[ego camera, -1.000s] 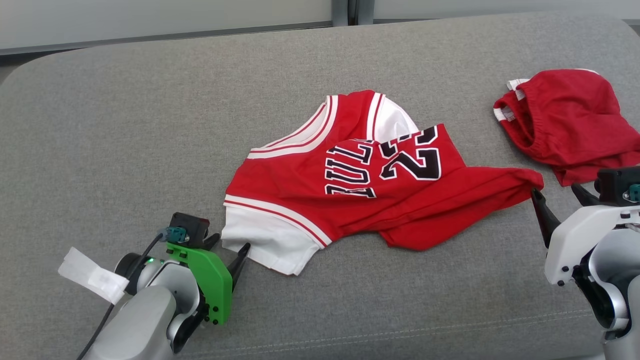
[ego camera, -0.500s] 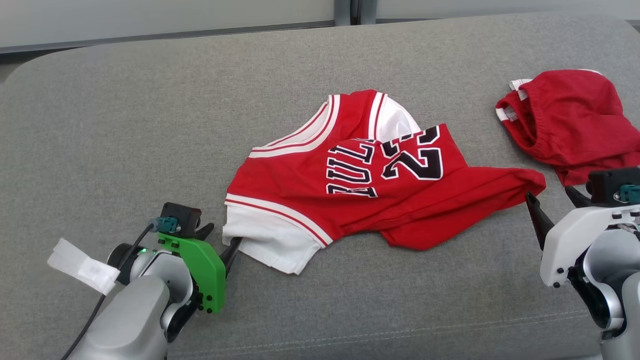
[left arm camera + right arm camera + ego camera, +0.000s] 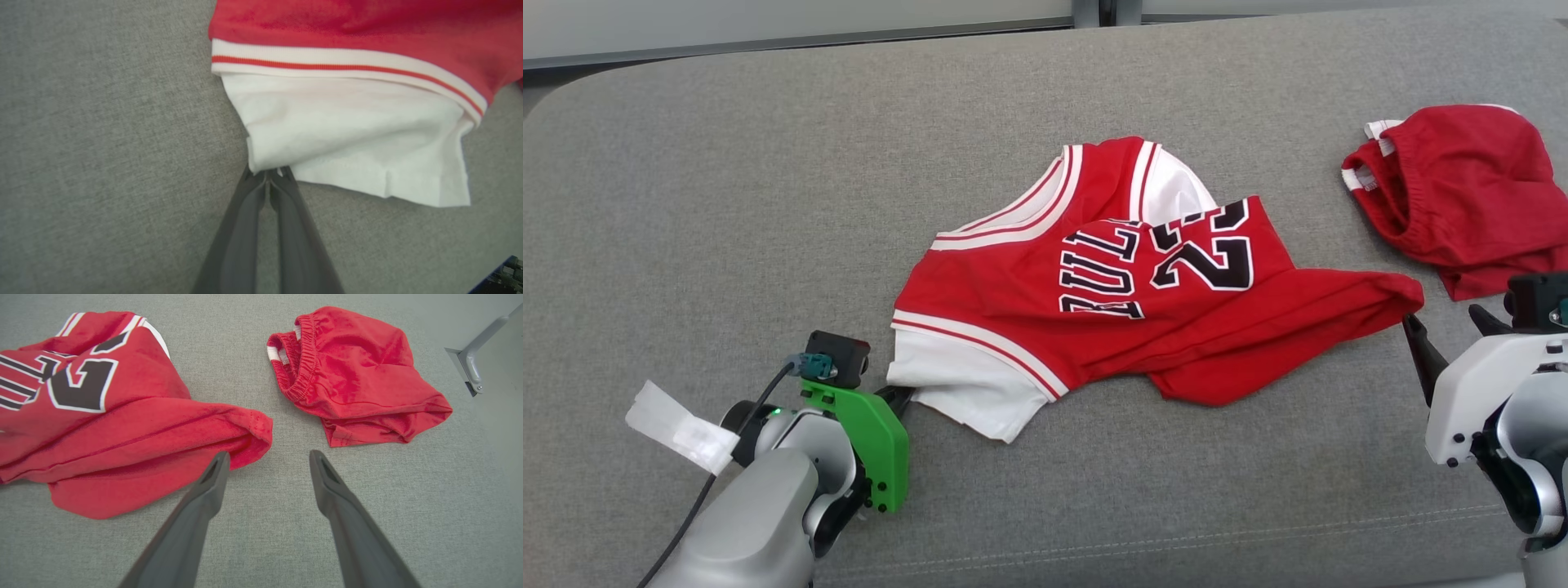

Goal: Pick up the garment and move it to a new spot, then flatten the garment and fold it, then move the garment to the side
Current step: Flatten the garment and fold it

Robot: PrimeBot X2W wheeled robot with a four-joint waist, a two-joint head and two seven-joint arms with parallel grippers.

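Observation:
The garment (image 3: 1094, 327) is a red jersey with black lettering and white sleeves, lying crumpled in the middle of the grey cushion (image 3: 727, 204). My left gripper (image 3: 900, 398) sits at its near left corner. In the left wrist view the fingers meet at the left gripper (image 3: 267, 176), pinching the corner of the garment's white sleeve (image 3: 347, 134). My right gripper (image 3: 1443, 317) stands open beside the jersey's right end. In the right wrist view the right gripper (image 3: 269, 455) has its left finger touching the garment's red hem (image 3: 122, 433), with nothing between the fingers.
A pair of red shorts (image 3: 1462, 196) lies bunched at the back right, just beyond my right gripper; the red shorts (image 3: 355, 375) have an elastic waistband. A metal bracket (image 3: 470, 363) stands off the cushion's edge. Bare cushion stretches to the left and front.
My left gripper closed on the white sleeve's corner; it stood open beside it before. The right gripper stayed open at the hem. The camera shifted slightly.

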